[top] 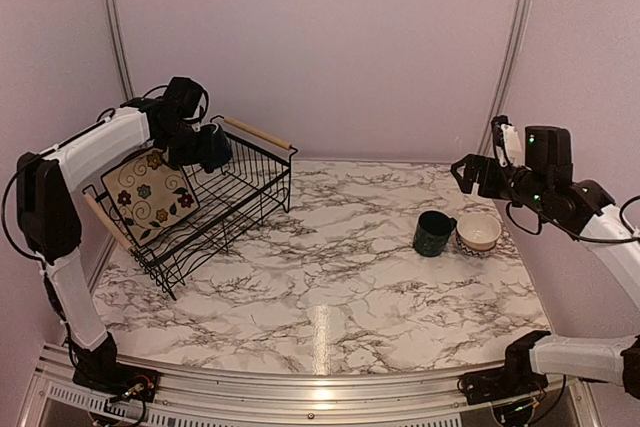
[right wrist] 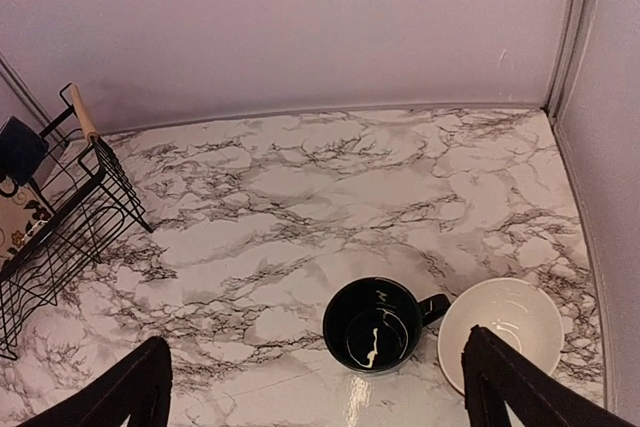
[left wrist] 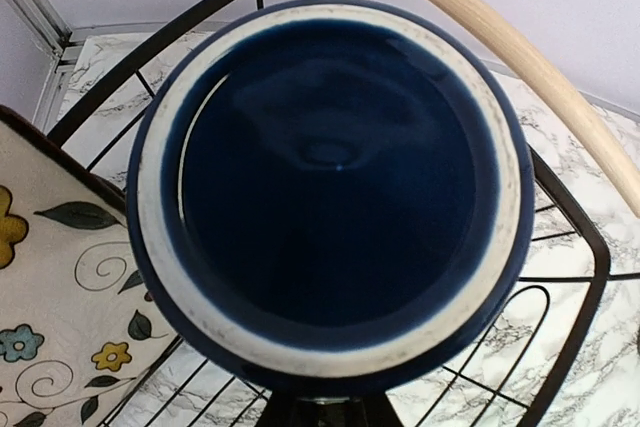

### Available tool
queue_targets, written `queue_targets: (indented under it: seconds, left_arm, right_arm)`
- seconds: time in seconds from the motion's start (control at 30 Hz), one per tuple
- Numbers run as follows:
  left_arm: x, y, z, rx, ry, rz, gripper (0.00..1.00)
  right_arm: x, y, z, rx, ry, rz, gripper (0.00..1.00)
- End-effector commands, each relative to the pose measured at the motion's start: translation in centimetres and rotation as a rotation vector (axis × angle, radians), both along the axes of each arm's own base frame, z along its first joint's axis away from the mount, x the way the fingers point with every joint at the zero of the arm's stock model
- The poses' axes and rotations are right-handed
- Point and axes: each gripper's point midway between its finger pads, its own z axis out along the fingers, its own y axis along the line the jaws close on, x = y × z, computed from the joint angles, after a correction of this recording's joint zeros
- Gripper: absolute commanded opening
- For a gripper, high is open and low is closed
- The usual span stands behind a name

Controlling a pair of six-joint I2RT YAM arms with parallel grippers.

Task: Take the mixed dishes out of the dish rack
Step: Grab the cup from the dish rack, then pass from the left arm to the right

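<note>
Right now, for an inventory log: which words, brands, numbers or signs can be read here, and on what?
None: no lettering shows. The square cream flowered plate, the dark blue-green mug and the small cream bowl bear only patterns or plain glaze.

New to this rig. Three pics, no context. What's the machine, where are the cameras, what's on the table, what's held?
Two robot arms are bolted at the near edge of a marble-look table. The wide view comes from a fixed camera above and behind them; the other two come from cameras on the wrists. The left tool holds a dark blue mug over the black wire dish rack; the mug's underside fills the left wrist view. A square flowered plate leans in the rack. The right tool is open and empty, hovering over a second mug and a cream bowl standing side by side on the table.
</note>
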Motion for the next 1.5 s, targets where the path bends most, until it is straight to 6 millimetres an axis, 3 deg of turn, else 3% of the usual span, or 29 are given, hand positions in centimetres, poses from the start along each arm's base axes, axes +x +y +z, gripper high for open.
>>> queue_targets:
  seconds: [0.0,0.2,0.33,0.47,0.67,0.83,1.0,1.1,1.23,1.47]
  left_arm:
    - [-2.4,-1.8,7.2,-0.172,-0.169,-0.075,0.00]
    - [-7.4,-3.7,13.9,-0.363,-0.311,-0.218,0.00]
    - [-12.4,-8.0,18.0,-0.645,-0.402,-0.465,0.00]
    - [-16.1,-10.5,20.5,-0.847,-0.490,-0.583,0.00]
    - [-19.3,-14.7,19.7,-1.075,-0.450,-0.681,0.00]
    - [-20.5,-18.2,18.7,-1.126,-0.405,-0.729,0.00]
    - [-20.8,-19.8,18.2,-1.182,-0.397,-0.713,0.00]
    - [-21.1,-20.7,17.9,-1.239,-0.376,-0.711,0.00]
    - [-21.9,-22.7,16.5,-1.296,-0.312,-0.720,0.00]
    - [-22.7,-24.8,15.2,-1.311,-0.275,-0.707,0.00]
  right_arm:
    - [-0.1,1.0,0.6,0.039,-0.007,0.047,0.98]
    - [0.4,2.2,0.1,0.080,0.011,0.091,0.98]
    - [0.8,3.6,-0.2,0.134,0.017,0.146,0.98]
    - [0.5,5.8,0.0,0.220,0.020,0.244,0.99]
    - [-0.2,9.3,-0.5,0.314,0.029,0.346,0.99]
    - [-1.0,13.0,-0.6,0.349,0.058,0.433,0.99]
    - [-3.6,16.8,1.4,0.531,0.032,0.613,0.98]
    - [-4.8,18.0,2.9,0.640,-0.012,0.703,0.98]
    - [-4.7,18.8,3.8,0.660,-0.033,0.727,0.98]
    - [-6.3,21.6,6.5,0.678,-0.101,0.810,0.98]
